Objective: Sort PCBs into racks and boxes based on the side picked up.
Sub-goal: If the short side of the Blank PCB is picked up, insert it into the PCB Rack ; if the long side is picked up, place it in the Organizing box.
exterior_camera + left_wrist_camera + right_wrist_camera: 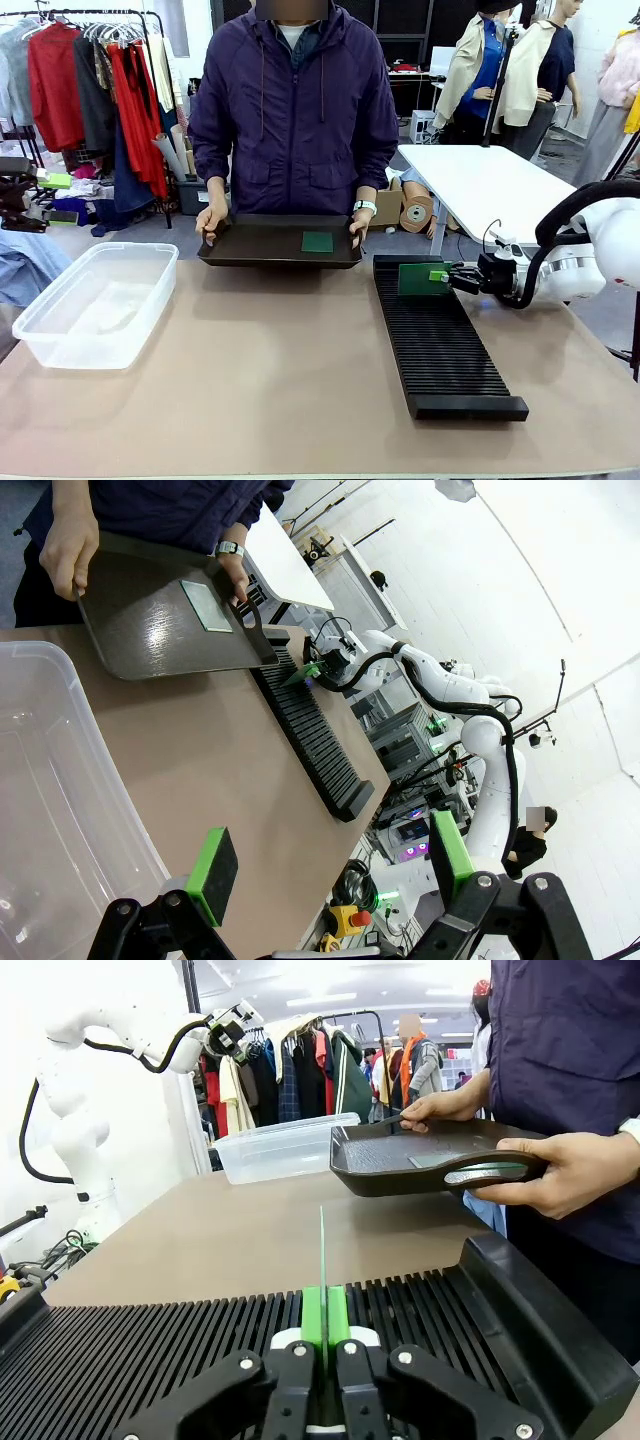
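Holding a green board (418,278) on edge, the right gripper (452,275) is clamped on it over the far end of the rack (440,345) in the front view; the board stands upright just above the slots, and whether its lower edge sits in one I cannot tell; the rack lies lengthwise on the desk (260,400); just beyond the rack's far end and to its left, a person holds a black tray (260,252) with one hand (212,222) at each side; a second board (317,241) lies flat in the tray; a clear tub (95,300) sits well to the left of the rack.

From the left wrist, the left gripper (330,865) has its jaws spread wide and empty, green pads (213,860) far apart; it hangs beside the tub (60,780), well apart from the rack (310,735); the tray (140,630) is tilted past the rack's far end with the second board (205,605) on it; the right gripper (325,670) grips the green board (308,675) at that same end.

From the right wrist, the right gripper (324,1318) presses both pads onto the green board (322,1250), seen edge-on as a thin upright line above the rack (130,1360); the tray (400,1160) is held up just beyond the rack, the second board (475,1172) inside it; the tub (285,1145) stands farther beyond the rack, with the left gripper (228,1030) high above it.
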